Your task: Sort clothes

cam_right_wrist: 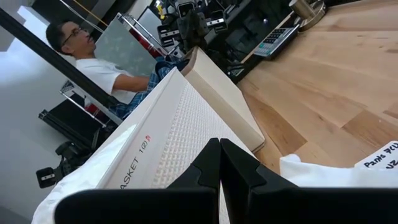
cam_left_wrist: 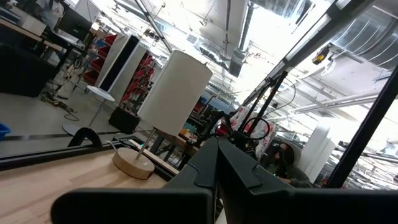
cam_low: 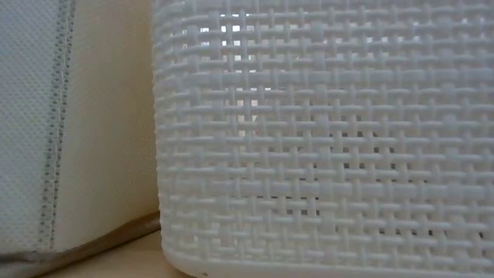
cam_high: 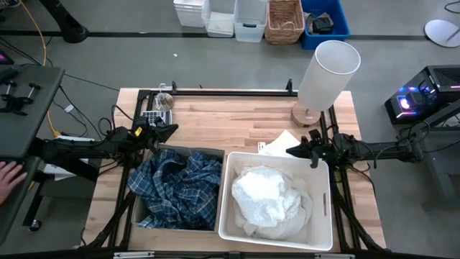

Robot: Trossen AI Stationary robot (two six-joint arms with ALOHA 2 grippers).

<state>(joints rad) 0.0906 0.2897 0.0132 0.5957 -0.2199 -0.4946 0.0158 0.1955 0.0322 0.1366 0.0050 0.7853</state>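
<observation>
The blue-and-white plaid shirt (cam_high: 176, 188) lies crumpled in a grey fabric bin (cam_high: 208, 152) at the near left, and shows far off in the right wrist view (cam_right_wrist: 163, 67). Several white clothes (cam_high: 269, 196) lie heaped in the white plastic bin (cam_high: 226, 205). My left gripper (cam_high: 171, 131) is shut and empty, just past the fabric bin's far edge. My right gripper (cam_high: 290, 151) is shut and empty, at the white bin's far right corner. The shut fingers show in both wrist views, left (cam_left_wrist: 217, 152) and right (cam_right_wrist: 219, 149). The dark shirt is visible.
A white lamp (cam_high: 327, 68) stands at the table's far right. A calculator (cam_high: 154, 115) and a metal cup (cam_high: 164, 99) sit at the far left. A white sheet with writing (cam_high: 280, 141) lies beyond the white bin. A person's hand (cam_high: 7, 176) shows at the left. The woven bin wall (cam_low: 324, 139) fills the low view.
</observation>
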